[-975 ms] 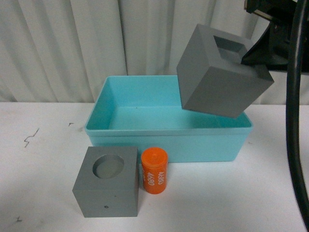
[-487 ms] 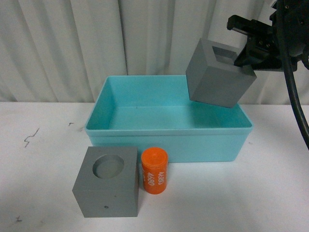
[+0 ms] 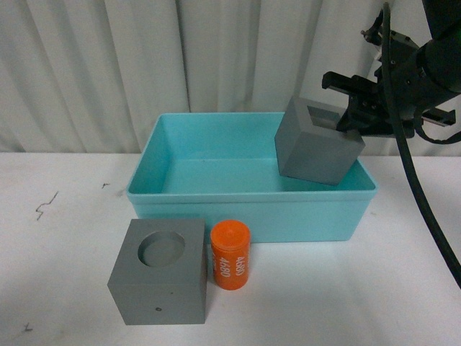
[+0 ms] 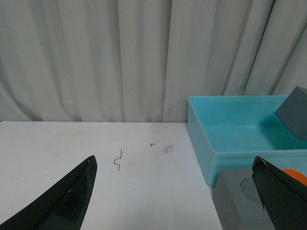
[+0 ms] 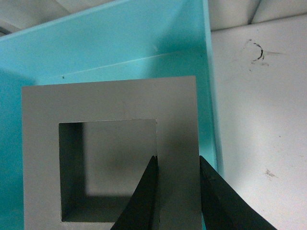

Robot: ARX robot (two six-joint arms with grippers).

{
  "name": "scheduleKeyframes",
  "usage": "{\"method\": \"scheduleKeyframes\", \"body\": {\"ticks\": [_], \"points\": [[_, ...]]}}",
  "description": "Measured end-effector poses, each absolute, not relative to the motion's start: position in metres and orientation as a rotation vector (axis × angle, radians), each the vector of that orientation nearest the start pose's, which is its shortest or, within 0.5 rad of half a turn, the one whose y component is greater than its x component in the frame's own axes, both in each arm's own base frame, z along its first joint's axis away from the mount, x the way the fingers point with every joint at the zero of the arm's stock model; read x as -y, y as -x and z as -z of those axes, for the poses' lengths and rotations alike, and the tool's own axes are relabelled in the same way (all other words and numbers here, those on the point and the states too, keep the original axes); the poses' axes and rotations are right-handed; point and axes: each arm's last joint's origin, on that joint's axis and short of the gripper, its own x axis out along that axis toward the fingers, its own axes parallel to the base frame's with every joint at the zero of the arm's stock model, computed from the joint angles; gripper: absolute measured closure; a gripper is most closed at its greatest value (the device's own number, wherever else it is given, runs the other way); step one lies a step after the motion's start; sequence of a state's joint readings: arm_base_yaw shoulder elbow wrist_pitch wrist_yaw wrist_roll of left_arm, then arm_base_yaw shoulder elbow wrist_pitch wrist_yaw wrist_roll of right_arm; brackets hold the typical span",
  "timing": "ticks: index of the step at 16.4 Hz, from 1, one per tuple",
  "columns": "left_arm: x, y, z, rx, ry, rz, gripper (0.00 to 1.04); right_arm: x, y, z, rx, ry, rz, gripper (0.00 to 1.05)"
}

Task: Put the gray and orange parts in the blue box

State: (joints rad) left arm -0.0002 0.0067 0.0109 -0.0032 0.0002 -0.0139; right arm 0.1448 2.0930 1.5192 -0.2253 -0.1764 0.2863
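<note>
My right gripper [image 3: 351, 112] is shut on one wall of the gray cube with the square recess [image 3: 318, 143], holding it tilted over the right end of the blue box [image 3: 252, 192]. From the right wrist, the cube [image 5: 110, 100] shows its square recess, with one finger inside it and one outside [image 5: 177, 160], the box floor [image 5: 120, 52] beneath. The gray cube with a round recess [image 3: 160, 270] and the orange cylinder [image 3: 230, 255] stand on the table in front of the box. My left gripper [image 4: 175, 165] is open over the table left of the box [image 4: 240, 129].
A white table [image 3: 65, 238] with small dark marks [image 3: 45, 205] carries everything. A pleated white curtain [image 3: 144, 65] hangs close behind the box. The right arm's black cable [image 3: 425, 216] runs down the right side.
The right gripper has carried the square-recess cube away from the camera and downward, so it now hangs lower over the box's right end. The round-recess cube and orange cylinder have not moved.
</note>
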Motion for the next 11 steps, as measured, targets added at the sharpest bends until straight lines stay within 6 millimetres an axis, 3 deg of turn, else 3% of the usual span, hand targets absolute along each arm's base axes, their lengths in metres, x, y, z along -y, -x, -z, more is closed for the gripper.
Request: {"method": "scheduleKeyframes", "body": {"ticks": [4,9,11], "points": [[0.000,-0.097,-0.166,0.001,0.014,0.000,0.07,-0.069,-0.455,-0.173,-0.889,-0.250,-0.128,0.87],[0.000,-0.097,-0.166,0.001,0.014,0.000,0.07,-0.066,-0.459,-0.180,-0.836,-0.249,-0.126,0.29],[0.000,-0.097,-0.166,0.001,0.014,0.000,0.07,-0.059,-0.449,-0.206,-0.730,-0.277,-0.128,0.05]]}}
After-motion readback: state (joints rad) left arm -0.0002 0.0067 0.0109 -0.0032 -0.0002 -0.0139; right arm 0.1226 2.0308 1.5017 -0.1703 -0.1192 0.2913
